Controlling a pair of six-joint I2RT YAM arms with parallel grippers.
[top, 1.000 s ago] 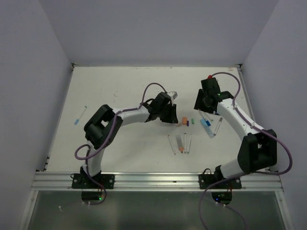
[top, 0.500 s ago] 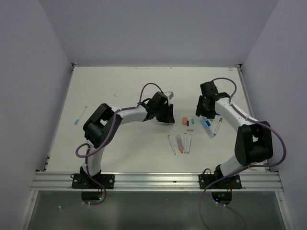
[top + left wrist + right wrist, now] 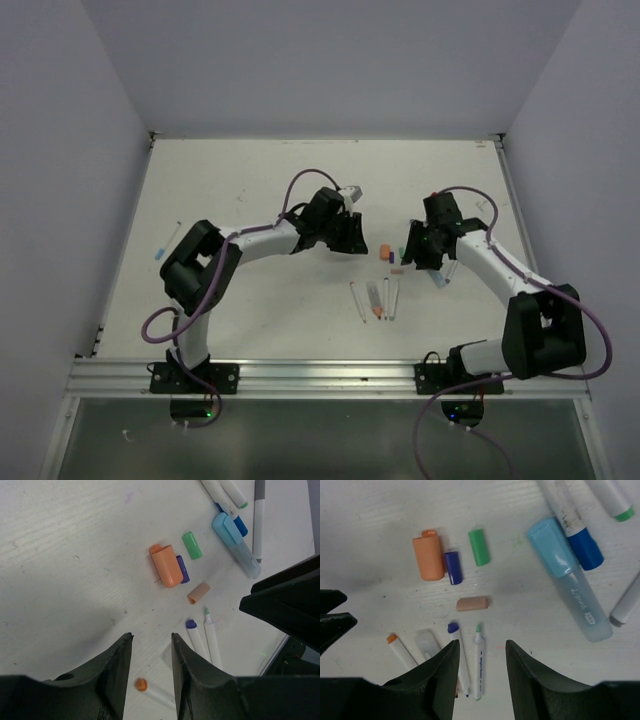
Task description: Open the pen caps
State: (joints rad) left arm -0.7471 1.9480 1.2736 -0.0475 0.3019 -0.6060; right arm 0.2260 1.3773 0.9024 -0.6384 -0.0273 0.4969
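Loose caps lie mid-table: an orange cap, a dark blue cap, a green cap and a tan cap. They also show in the left wrist view, with the orange cap and the green cap. A light blue cap sits on a clear highlighter. My left gripper is open and empty, left of the caps. My right gripper is open and empty, hovering just right of them, over capped pens.
Several capped pens lie right of the loose caps, under my right arm. Uncapped white pens lie nearer the front. One blue-ended pen lies alone at the far left. Walls enclose the table on three sides.
My right gripper has come nearer, from the back right to just beside the loose caps. My left gripper has shifted slightly back. The tan cap has moved right and nearer; the other caps have not moved.
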